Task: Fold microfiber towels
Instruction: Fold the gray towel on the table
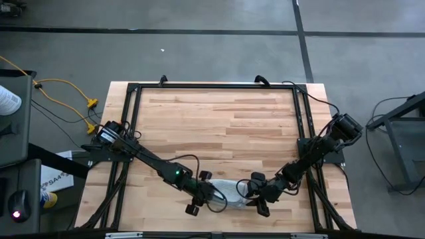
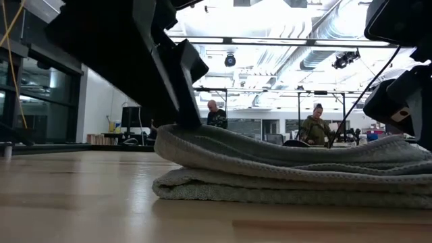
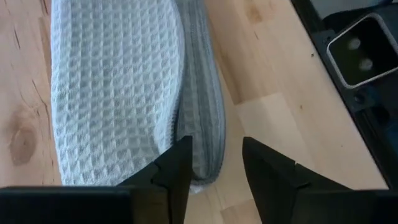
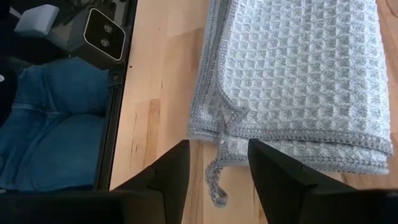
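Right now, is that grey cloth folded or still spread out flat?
Folded. The towel lies in stacked layers on the table, with doubled edges showing in both wrist views.

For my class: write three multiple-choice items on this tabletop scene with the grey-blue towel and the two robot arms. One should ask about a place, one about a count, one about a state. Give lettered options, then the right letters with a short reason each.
1. Where on the wooden table does the towel lie?
A. By the far edge
B. Near the front edge, between the two grippers
C. In the far right corner

2. How many towels are on the table?
A. One
B. Two
C. Three

3. What state is the towel in?
A. Spread flat in a single layer
B. Hanging off the table
C. Folded into stacked layers

Answers:
1 B: the high view shows it low on the table, with the left gripper and the right gripper at either end.
2 A: only one cloth shows in any view.
3 C: the low view shows layers lying on each other, and the right wrist view shows stacked hemmed edges.
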`<action>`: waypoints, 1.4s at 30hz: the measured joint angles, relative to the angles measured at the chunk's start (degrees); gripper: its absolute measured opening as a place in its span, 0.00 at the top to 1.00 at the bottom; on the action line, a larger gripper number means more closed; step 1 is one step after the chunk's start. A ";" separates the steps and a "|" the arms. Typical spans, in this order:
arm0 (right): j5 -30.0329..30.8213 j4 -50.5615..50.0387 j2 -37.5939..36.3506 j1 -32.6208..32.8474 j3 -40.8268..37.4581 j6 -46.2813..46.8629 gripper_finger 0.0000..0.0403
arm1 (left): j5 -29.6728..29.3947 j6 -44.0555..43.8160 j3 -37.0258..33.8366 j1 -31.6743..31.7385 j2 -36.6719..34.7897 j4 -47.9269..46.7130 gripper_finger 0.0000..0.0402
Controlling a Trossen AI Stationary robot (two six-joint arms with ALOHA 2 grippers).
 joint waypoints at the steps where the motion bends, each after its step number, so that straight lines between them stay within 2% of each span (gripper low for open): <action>1: 0.00 0.04 -0.01 0.00 0.00 -0.01 0.61 | 0.02 0.01 0.01 0.00 0.00 0.47 0.64; 11: -0.37 3.81 -0.02 0.00 0.02 -0.21 0.61 | 0.53 3.86 4.86 0.02 0.07 -3.37 0.64; 19: 4.14 7.91 -0.02 -0.23 0.02 -1.86 0.62 | -8.96 4.55 3.38 0.02 0.07 -6.19 0.65; 23: 3.92 8.44 -0.02 -1.42 0.02 -1.61 0.69 | -9.62 5.54 3.34 0.30 0.07 -6.13 0.65; 30: 2.79 11.21 -0.02 -2.39 0.02 -3.04 0.96 | -9.97 5.84 3.32 1.01 0.07 -6.18 0.65; 37: 3.28 10.80 -0.02 -2.38 0.02 -2.12 0.99 | -12.22 4.97 3.10 1.27 0.81 -6.06 0.65; 42: 2.70 11.11 1.60 -2.38 0.00 -1.30 0.99 | -12.04 1.76 0.05 1.20 1.30 -3.09 0.65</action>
